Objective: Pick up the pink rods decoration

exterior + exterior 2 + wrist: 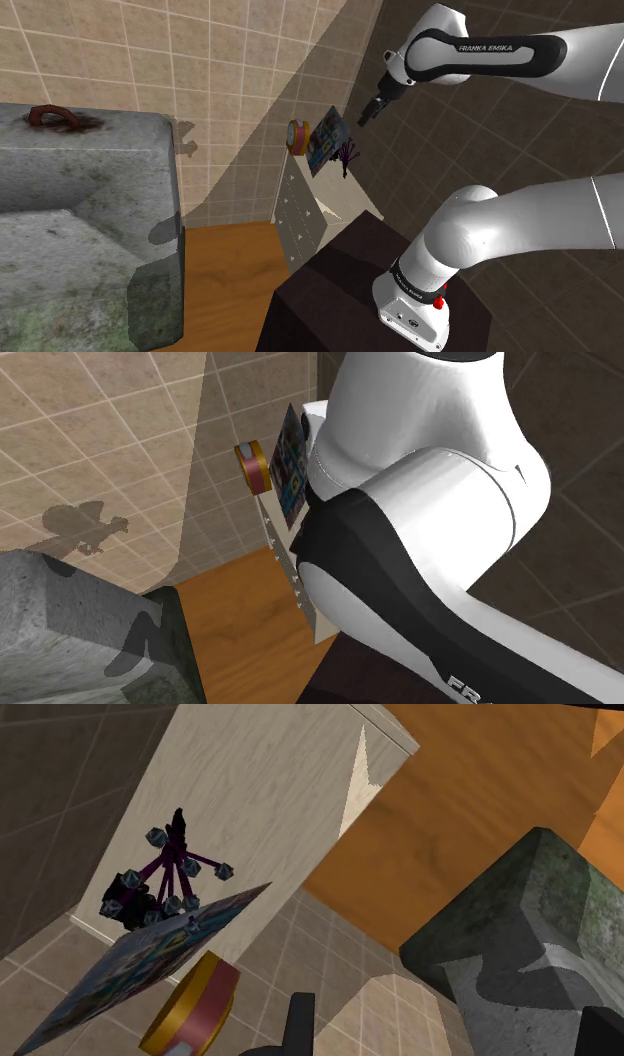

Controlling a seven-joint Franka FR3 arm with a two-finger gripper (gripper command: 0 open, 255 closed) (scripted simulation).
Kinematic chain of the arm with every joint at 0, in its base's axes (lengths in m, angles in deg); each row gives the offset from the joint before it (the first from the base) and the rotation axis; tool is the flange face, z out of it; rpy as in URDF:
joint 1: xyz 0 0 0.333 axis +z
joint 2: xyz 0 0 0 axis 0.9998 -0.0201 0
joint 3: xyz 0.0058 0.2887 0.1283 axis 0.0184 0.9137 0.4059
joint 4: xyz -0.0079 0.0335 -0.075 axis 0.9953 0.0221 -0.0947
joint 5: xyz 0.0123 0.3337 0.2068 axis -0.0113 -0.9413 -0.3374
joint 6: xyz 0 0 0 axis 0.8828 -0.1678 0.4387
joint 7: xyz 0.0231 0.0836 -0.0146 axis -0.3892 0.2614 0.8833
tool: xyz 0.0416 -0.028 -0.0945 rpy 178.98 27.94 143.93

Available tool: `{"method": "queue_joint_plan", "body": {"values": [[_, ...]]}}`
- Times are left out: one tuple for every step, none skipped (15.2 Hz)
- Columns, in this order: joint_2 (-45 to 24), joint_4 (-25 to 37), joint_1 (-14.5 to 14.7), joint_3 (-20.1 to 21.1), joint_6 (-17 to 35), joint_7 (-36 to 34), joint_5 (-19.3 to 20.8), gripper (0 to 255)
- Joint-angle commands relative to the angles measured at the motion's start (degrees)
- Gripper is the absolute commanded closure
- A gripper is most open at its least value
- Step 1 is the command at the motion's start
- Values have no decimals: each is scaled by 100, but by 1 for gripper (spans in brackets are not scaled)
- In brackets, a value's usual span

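Note:
The rods decoration (346, 155) is a cluster of dark purple-pink rods tipped with small grey beads. It stands on the top of a pale cabinet (343, 203), beside a leaning colourful picture book (327, 140). My gripper (372, 108) hangs in the air above and slightly to the shoulder view's right of the rods, apart from them. In the wrist view the rods (165, 884) lie well ahead of the gripper (450, 1012), whose black fingers (299, 1022) stand wide apart with nothing between them.
A round yellow-and-pink ring object (297, 133) sits next to the book (130, 969) at the cabinet's wall end. A large mossy grey stone block (80, 200) fills the shoulder view's left. Wooden floor (230, 280) lies between the block and the dark stand (340, 290). Tiled walls enclose the corner.

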Motion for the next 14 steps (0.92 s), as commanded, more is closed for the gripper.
{"method": "queue_joint_plan", "body": {"values": [[-289, -50, 15, -355, 413, 286, -2, 0], [-438, -42, 40, -534, 582, 433, -23, 0], [-597, -25, 75, -716, 750, 589, -60, 0], [-763, 1, 122, -904, 916, 753, -111, 0], [-937, 35, 183, -1099, 1079, 926, -180, 0], [-1119, 78, 260, -1302, 1237, 1110, -268, 0], [-1307, 130, 353, -1514, 1391, 1307, -378, 0], [-1503, 190, 466, -1737, 1539, 1520, -514, 0], [-1707, 259, 600, -1972, 1679, 1751, -680, 0], [-1919, 338, 756, -2222, 1811, 2004, -881, 0], [-2141, 426, 940, -2492, 1931, 2282, -1121, 0], [-2378, 524, 1150, -2779, 2037, 2595, -1415, 0], [-2633, 635, 1399, -3097, 2124, 2946, -1766, 0], [-2918, 759, 1680, -3439, 2185, 3354, -2202, 0]]}}
